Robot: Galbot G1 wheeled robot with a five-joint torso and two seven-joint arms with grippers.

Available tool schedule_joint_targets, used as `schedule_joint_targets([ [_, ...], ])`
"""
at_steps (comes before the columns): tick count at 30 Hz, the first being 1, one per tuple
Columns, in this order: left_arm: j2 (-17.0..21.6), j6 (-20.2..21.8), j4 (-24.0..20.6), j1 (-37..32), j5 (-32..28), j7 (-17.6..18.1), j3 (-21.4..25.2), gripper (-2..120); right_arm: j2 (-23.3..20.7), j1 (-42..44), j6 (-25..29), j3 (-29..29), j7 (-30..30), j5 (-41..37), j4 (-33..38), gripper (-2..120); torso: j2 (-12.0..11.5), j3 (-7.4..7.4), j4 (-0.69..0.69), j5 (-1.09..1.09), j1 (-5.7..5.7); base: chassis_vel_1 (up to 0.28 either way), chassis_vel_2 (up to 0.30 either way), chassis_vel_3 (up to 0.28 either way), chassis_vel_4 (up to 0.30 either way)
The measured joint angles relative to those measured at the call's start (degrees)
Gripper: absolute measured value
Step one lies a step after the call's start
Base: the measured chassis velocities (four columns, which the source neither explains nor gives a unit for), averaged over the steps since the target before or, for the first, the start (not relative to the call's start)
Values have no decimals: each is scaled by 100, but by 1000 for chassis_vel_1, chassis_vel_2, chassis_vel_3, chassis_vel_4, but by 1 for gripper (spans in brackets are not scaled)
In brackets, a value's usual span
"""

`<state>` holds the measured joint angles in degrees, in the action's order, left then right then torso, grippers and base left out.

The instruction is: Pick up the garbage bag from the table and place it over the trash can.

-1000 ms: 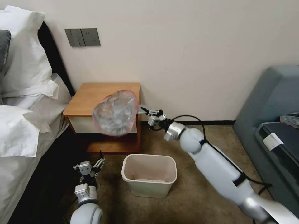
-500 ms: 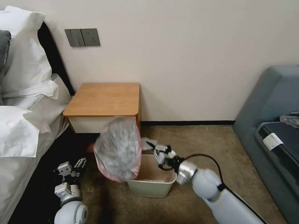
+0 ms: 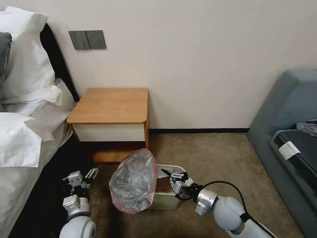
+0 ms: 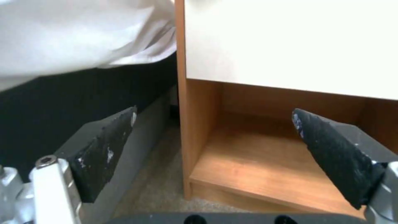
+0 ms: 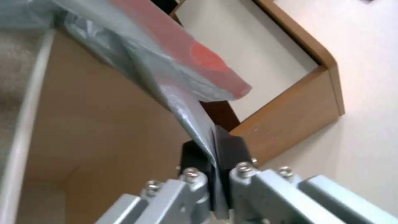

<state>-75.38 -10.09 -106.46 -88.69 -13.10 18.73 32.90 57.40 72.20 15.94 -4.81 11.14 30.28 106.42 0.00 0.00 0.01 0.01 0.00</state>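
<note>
Garbage bag [image 3: 133, 181] pinched in right claw [image 3: 169, 174], draped over trash can [image 3: 166, 201] rim

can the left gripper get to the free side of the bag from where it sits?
Probably yes. The left gripper, open, sits low beside the table, with bare carpet between it and the garbage bag, which the right gripper holds over the trash can.

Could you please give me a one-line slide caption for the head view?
Right gripper holds the garbage bag over the trash can; left gripper waits open beside the table.

garbage bag [image 3: 133, 180] across trash can [image 3: 167, 202] mouth
</note>
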Motion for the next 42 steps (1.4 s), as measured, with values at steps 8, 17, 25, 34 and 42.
schedule_joint_targets([
  [8,-165,-172,14,-99,794,-20,-145,99,-892,-9,-264,-107,308,-1523,363,35,0,0,0,1,0,0,0,0,0],
  [17,-230,-196,70,-25,1185,-31,-265,99,-1539,131,-389,-585,1161,-2778,571,65,0,0,-2,-1,0,0,0,0,0],
  [25,-145,-69,-333,-107,1179,-179,-358,99,-1680,93,-419,-1071,2524,-3690,763,92,-1,1,-1,-4,0,0,0,0,0],
  [34,426,2740,-2871,-621,-1990,-1842,-316,98,-1633,576,-92,-1858,2129,-4173,950,100,-1,0,-1,3,0,0,0,0,0],
  [42,424,3630,-2859,-565,-2488,-2138,-279,100,-1272,764,189,-1867,1997,-4076,904,100,-1,0,-1,-4,0,0,0,0,0],
])
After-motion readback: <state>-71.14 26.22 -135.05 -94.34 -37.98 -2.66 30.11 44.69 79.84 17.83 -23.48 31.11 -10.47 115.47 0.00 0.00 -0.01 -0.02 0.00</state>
